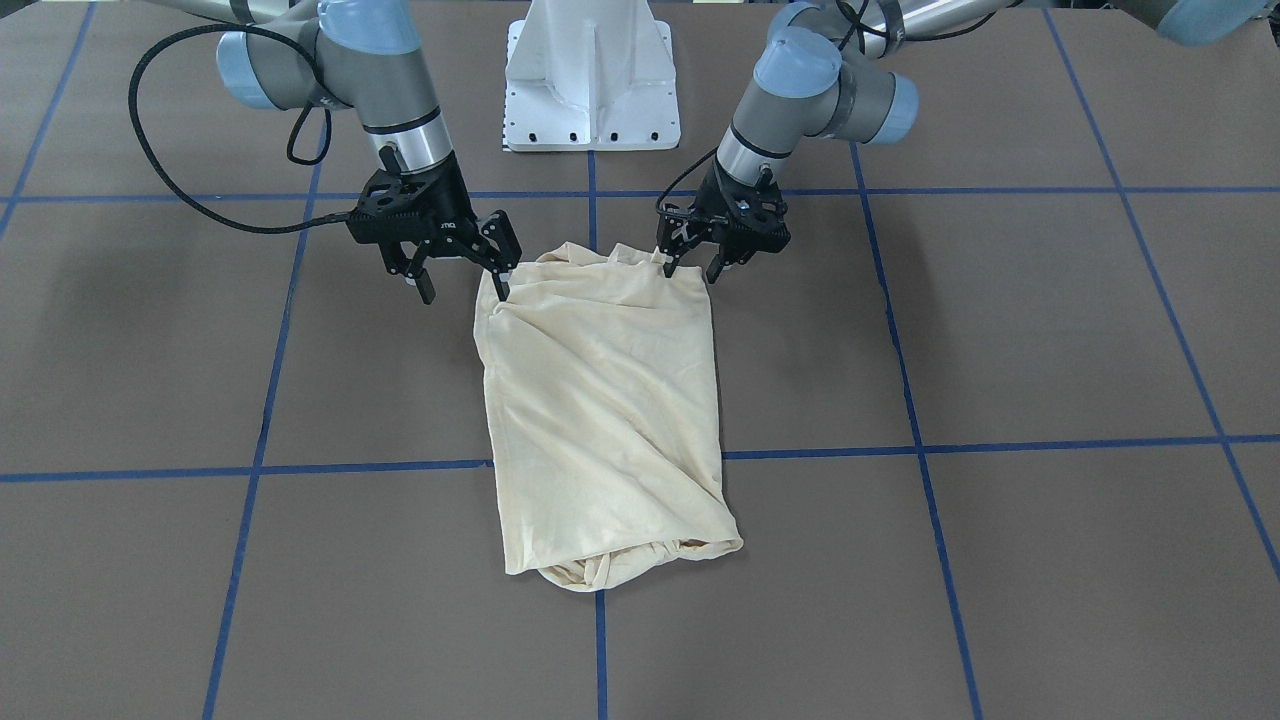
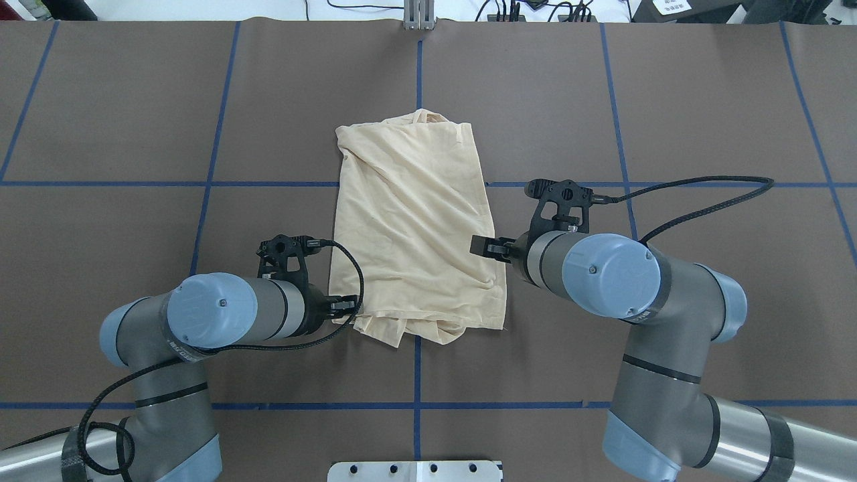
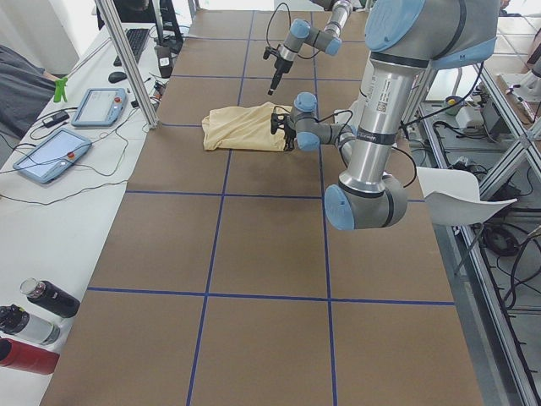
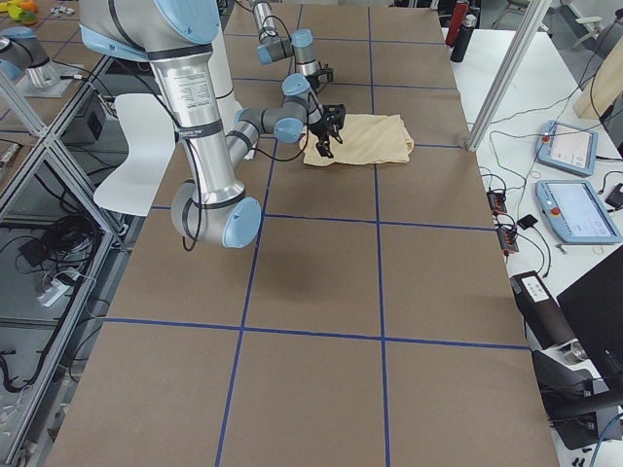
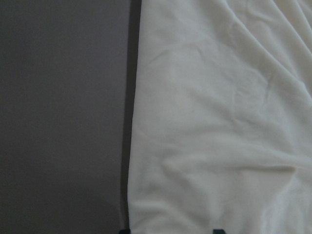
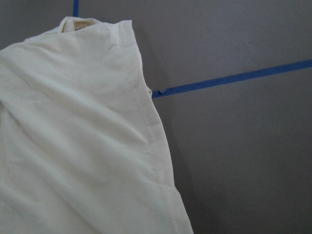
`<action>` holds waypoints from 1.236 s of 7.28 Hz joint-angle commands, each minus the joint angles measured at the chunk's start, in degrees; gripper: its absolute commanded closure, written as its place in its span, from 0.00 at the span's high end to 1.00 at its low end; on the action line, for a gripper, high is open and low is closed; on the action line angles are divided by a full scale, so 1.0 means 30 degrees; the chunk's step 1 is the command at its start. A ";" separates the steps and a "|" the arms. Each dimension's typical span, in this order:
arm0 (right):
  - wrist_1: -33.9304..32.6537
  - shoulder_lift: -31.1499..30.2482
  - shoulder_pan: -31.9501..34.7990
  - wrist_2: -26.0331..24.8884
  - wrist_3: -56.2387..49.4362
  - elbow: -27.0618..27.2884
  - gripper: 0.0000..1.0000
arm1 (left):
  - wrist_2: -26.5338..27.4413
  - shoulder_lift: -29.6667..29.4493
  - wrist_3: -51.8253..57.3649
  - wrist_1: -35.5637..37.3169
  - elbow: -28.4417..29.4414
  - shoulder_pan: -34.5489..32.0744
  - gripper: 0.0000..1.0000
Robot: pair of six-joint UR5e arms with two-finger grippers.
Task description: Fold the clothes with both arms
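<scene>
The clothes are one cream shirt (image 1: 600,400), folded into a rumpled long rectangle in the middle of the table (image 2: 415,221). No print shows on it. My left gripper (image 1: 692,268) is open and low over the shirt's near corner on its own side; the left wrist view shows cloth (image 5: 219,122) between its fingertips. My right gripper (image 1: 462,285) is wide open at the opposite near corner, with one finger (image 1: 500,283) above the shirt's edge and the other over bare table. The right wrist view shows the shirt's hemmed edge (image 6: 156,141) and none of its fingers.
The white pedestal base (image 1: 592,80) stands behind the shirt, between the arms. Blue tape lines (image 1: 350,467) grid the brown table. A side bench holds two teach pendants (image 3: 97,106) and bottles (image 3: 34,326). A metal post (image 3: 139,85) stands at the table's far edge.
</scene>
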 commanded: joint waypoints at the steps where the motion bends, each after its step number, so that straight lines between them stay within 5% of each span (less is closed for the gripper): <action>1: 0.0000 -0.0004 0.0008 0.0011 0.0001 0.0000 1.00 | -0.0001 0.0003 -0.0043 -0.0069 0.0040 -0.0012 0.19; 2: 0.0000 -0.0033 0.0008 0.0011 -0.0028 -0.0029 1.00 | -0.0001 0.0003 -0.0043 -0.0069 0.0012 0.0017 0.19; 3: 0.0000 -0.0033 0.0008 0.0011 0.0000 -0.0029 1.00 | 0.0028 0.0003 -0.0217 -0.0011 -0.0047 -0.0012 0.03; 4: 0.0000 -0.0004 -0.0021 -0.0018 0.0001 -0.0029 1.00 | 0.0029 0.0061 -0.0480 0.0019 -0.0163 -0.0012 0.00; 9: -0.0026 0.0955 -0.1159 -0.0979 0.4030 -0.1137 0.97 | -0.0001 0.0120 -0.0482 0.0049 -0.0545 -0.0071 0.00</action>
